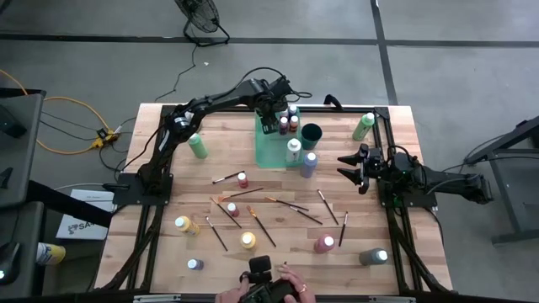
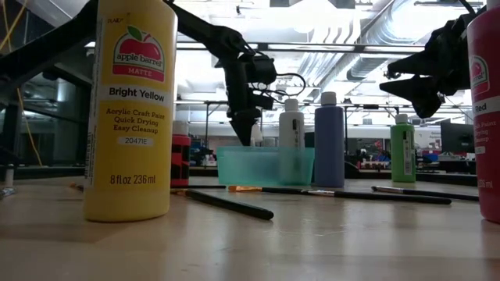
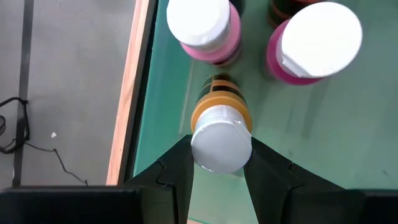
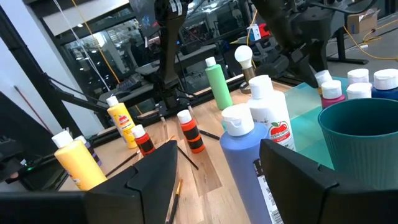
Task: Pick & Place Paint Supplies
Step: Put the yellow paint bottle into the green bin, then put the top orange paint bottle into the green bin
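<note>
Two grippers at work: the left gripper (image 3: 219, 163) grasps an orange paint bottle (image 3: 221, 127) standing in the green tray (image 1: 271, 151) near the desk's far edge, beside pink bottles (image 3: 203, 28). Right gripper (image 1: 349, 168) hovers released by the right edge; brushes (image 1: 253, 220) lie mid-desk.

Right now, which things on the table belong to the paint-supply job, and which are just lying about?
Job:
- paint bottles, e.g. yellow bottle, blue bottle, green bottle
- orange bottle between the left gripper fingers, over the green tray
- brushes scattered mid-table
- right gripper, open, waiting at the right edge

Lying about:
- dark cup
- person's hands with a dark device at the near edge
</note>
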Robot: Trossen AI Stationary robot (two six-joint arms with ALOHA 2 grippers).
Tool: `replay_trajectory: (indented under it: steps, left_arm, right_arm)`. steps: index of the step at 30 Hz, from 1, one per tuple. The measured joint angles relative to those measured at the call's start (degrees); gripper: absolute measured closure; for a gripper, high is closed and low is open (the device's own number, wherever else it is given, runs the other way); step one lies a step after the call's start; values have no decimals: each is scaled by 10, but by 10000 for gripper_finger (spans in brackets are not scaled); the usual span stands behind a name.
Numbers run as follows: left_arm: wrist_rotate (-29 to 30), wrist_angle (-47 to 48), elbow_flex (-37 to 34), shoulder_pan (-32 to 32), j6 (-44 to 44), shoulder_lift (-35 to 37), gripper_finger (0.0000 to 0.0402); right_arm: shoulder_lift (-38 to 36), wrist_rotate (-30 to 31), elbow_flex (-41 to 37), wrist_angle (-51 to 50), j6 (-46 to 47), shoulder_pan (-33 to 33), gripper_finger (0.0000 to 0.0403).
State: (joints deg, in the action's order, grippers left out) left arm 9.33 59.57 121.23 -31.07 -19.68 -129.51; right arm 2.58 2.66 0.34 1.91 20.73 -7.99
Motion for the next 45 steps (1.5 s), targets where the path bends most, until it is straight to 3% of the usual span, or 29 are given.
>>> replay_trajectory:
  steps: [15,27,37,45]
  left_arm:
    - [-4,-16,-1,0,0,-1,279]
    - [-10,-11,-1,8,-1,-2,156]
    - [16,-11,-1,8,5,0,152]
    - [21,44,-1,20,59,55,152]
  right_arm:
    - [0,0,0,0,0,0,180]
    - [0,0,0,0,0,0,180]
    - [0,0,0,0,0,0,180]
    - [0,0,0,0,0,0,180]
